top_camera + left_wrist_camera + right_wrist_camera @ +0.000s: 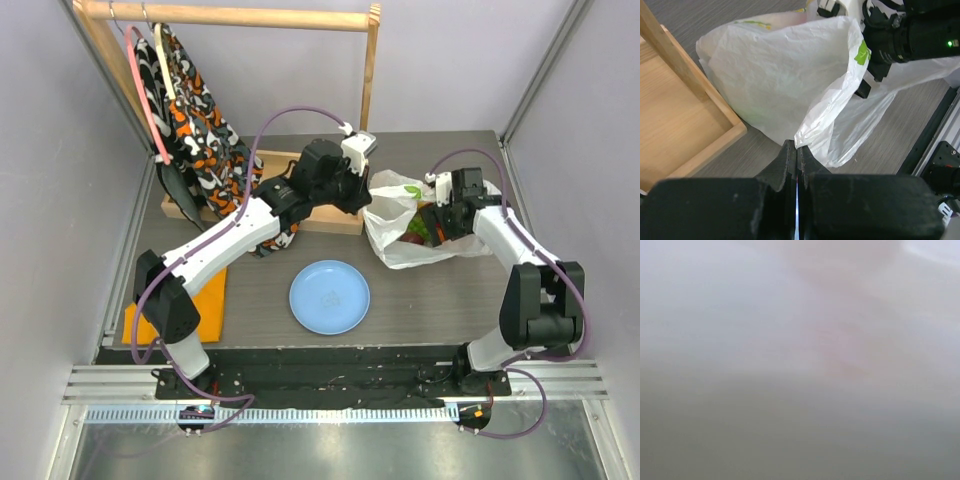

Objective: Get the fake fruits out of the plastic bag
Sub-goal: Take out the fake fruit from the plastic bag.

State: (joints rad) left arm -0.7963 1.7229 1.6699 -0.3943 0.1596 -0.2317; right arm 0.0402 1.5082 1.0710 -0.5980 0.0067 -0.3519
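Left gripper: jaws together, clamped on a thin folded edge of the plastic bag, high on the bag's left side. The film hangs down from the pinch in a loose, crumpled flap.

Right gripper: at the bag's right side, pushed into the open mouth. Its jaws are wide apart. The right wrist view is only white haze with a faint pink smear, probably because film lies over the lens.

Fake fruits: inside the bag. Red and green patches show at the mouth, just left of the right gripper. None lie outside the bag.

Handling, as a judgement:
- The bag is light, soft and crinkly, and will collapse and slide if dragged. An edge pinch like the left one is the right hold for keeping the mouth open.
- The fruits look glossy, rigid, rounded and light, so they are likely to be slippery. Take one across its widest part with no film caught between the jaws.

Around the bag:
- The wooden tray sits just to its left.
- The blue plate lies near its front-left, apart from it.
- The orange cloth is well to the left.
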